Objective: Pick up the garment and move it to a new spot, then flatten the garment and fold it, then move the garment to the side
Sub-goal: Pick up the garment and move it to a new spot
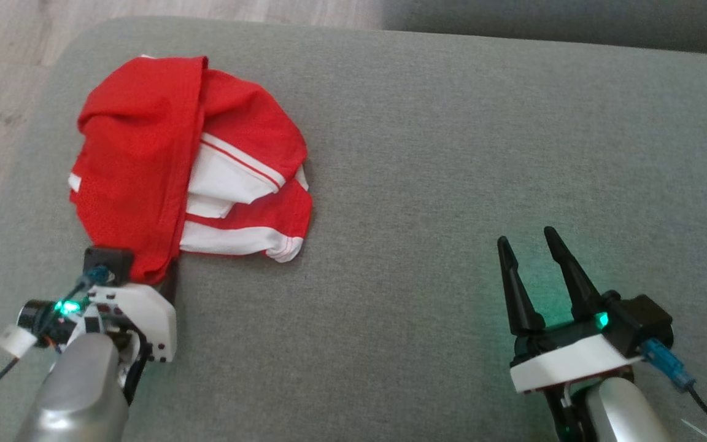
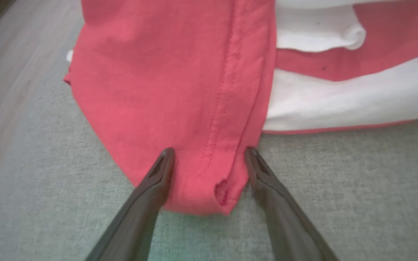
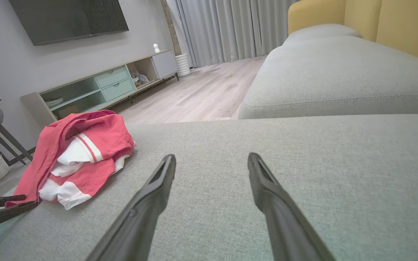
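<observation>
Left wrist view | left tool point(image 2: 209, 149) spread, straddling garment point(image 2: 165, 79) corner

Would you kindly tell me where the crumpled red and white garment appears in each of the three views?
Head view: the crumpled red and white mesh garment lies upper left on the grey fabric cushion.
Left wrist view: its red hemmed corner fills the upper centre, between the fingers of the open left gripper.
Right wrist view: middle left, beyond the open right gripper.
Shared landmark: the white band along the garment's near edge.
</observation>
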Tool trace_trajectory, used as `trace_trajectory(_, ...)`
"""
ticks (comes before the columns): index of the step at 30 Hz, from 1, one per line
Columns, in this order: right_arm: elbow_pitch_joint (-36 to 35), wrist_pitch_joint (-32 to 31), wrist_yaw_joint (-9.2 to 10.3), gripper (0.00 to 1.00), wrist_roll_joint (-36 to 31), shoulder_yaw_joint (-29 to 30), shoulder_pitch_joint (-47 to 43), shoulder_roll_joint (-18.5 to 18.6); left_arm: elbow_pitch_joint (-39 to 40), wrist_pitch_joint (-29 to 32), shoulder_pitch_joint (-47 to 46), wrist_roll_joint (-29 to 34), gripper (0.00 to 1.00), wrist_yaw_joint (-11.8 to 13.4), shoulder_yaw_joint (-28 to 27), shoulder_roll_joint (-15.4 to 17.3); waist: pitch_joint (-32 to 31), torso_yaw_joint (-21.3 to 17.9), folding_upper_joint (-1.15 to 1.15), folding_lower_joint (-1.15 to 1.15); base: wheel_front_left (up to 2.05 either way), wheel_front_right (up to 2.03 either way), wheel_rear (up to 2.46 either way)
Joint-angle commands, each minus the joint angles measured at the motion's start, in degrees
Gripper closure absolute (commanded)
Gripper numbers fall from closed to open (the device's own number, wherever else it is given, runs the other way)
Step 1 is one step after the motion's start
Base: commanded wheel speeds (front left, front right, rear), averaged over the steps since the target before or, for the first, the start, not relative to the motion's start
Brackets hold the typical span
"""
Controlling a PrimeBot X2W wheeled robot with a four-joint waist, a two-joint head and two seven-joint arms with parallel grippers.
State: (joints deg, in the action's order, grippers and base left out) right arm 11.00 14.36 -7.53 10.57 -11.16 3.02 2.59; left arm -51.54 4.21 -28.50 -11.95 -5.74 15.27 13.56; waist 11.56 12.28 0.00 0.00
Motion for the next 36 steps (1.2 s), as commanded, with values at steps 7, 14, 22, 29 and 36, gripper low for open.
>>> trace_trajectory(7,-1.7,0.6,0.04,0.00,-0.2,-0.9,2.1,0.3,-5.8,3.3,-3.1,-1.1,1.00,-0.7,-0.4,1.8,-0.1,-1.1,0.00,0.00,0.00,0.00,0.00)
trace_trajectory(14,-1.1,0.6,0.04,0.00,0.7,-0.4,1.2,0.3,-3.6,-6.2,-4.3,-1.2,1.00,-0.4,-0.2,1.5,-2.5,-0.6,0.00,0.00,0.00,0.00,0.00)
trace_trajectory(22,-0.9,0.6,0.04,0.00,2.4,-0.3,-0.5,0.3,10.3,-11.8,-3.7,0.4,1.00,-1.0,4.7,0.0,-7.9,-0.5,0.00,0.00,0.00,0.00,0.00)
trace_trajectory(29,-1.2,0.6,0.04,0.00,3.9,-1.5,-1.7,0.3,30.8,-4.2,1.2,-4.3,1.00,-1.5,8.5,-3.5,-10.4,-3.0,0.00,0.00,0.00,0.00,0.00)
trace_trajectory(36,-1.8,0.6,0.04,0.00,4.2,-2.8,-0.8,0.3,43.6,1.2,2.5,-5.9,1.00,-0.6,10.2,-4.7,-9.6,-8.5,0.00,0.00,0.00,0.00,0.00)
